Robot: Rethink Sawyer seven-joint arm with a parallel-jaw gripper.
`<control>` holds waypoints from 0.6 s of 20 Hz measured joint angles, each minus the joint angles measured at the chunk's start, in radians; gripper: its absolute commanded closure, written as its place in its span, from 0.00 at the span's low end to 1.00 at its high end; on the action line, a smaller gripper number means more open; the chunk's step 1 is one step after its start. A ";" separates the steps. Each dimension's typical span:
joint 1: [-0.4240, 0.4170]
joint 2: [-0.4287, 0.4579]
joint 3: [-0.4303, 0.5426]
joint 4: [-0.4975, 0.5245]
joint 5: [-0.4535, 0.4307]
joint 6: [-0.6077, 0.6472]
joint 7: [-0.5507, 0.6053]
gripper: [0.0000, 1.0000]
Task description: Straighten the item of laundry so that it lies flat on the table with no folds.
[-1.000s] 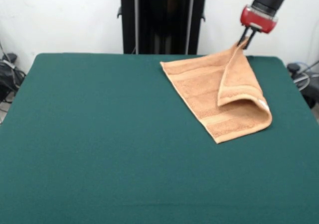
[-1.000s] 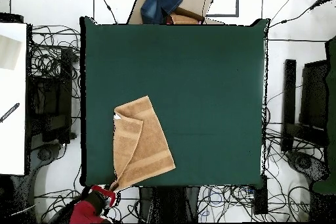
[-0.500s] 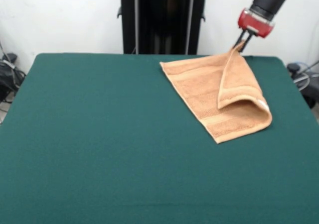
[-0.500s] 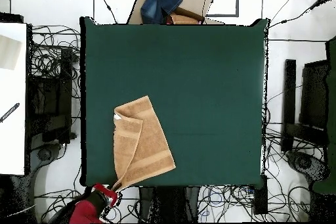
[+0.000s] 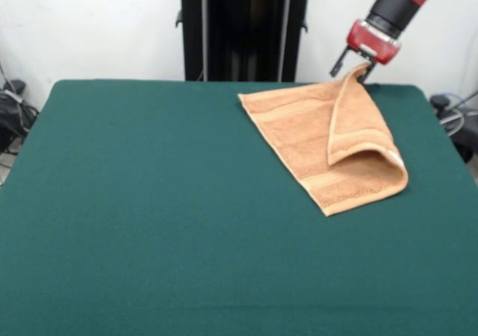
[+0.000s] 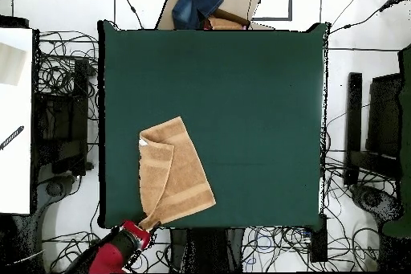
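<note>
Clearly the towel [image 5: 328, 145] is not flat yet: it lies at the worktop's [image 5: 149, 224] far right corner in the front view, one long strip doubled over onto the rest, the fold's rounded end with a small white label [image 5: 393, 156] pointing toward the near side. The folded flap's far corner rises to the tool [image 5: 351, 63], which sits just over the worktop's far edge; its fingers appear spread, one finger clear of the cloth and the other touching the raised corner, so it seems to have let go rather than to be gripping. The step in hand looks like releasing that corner. Next, I judge, the flap wants regrasping and carrying outward toward the right edge, so the doubled strip opens without running off the worktop.
</note>
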 measured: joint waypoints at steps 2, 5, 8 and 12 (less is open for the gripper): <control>0.009 0.010 -0.004 0.000 0.013 -0.008 0.000 0.00; -0.007 0.018 -0.006 -0.003 -0.010 -0.014 0.000 0.00; -0.053 0.012 -0.005 -0.005 -0.086 -0.014 0.000 0.00; -0.154 -0.020 -0.006 -0.005 -0.236 -0.014 0.000 0.00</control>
